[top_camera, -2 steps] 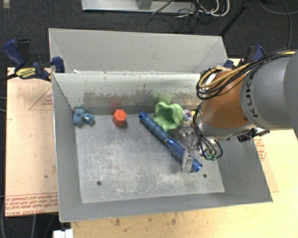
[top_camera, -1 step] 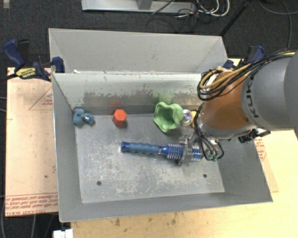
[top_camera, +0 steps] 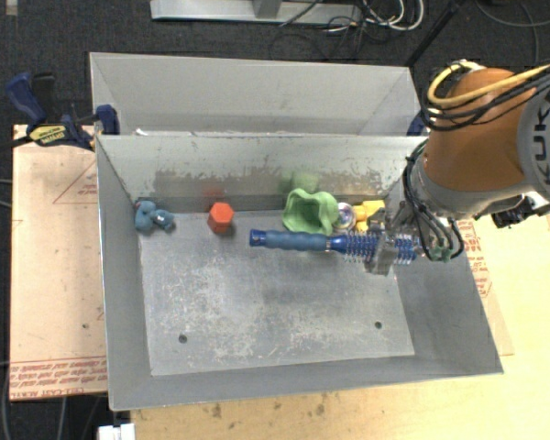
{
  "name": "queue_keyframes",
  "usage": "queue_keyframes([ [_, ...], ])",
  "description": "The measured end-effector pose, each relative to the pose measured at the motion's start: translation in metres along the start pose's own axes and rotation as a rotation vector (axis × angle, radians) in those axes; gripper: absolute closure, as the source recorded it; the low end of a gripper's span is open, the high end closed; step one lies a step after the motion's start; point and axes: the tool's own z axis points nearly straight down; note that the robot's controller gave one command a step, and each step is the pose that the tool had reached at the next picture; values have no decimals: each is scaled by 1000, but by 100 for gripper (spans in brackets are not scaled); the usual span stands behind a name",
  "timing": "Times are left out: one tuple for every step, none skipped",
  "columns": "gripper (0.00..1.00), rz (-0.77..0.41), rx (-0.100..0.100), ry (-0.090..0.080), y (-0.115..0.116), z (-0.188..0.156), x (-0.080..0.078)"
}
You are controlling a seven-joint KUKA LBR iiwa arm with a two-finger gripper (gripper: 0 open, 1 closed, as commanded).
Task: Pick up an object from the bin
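Observation:
My gripper (top_camera: pixel 382 258) is low at the right side of the bin, right over the bristled end of a blue brush (top_camera: pixel 289 240). The brush lies flat, its handle pointing left and its blue and white bristles under the gripper. Just behind the brush sits a crumpled green soft thing (top_camera: pixel 309 210). A small shiny ball (top_camera: pixel 345 214) and a yellow piece (top_camera: pixel 372 211) lie beside it, close to the gripper's far side.
An orange block (top_camera: pixel 221 216) and a small blue figure (top_camera: pixel 152 216) rest along the back wall at the left. The arm with its orange cover and cables hangs over the bin's right rim. Bare floor spreads across the front half.

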Motion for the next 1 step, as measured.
queue_keyframes([
  [100, -17, -2, -2, 38, -57, -41],
])
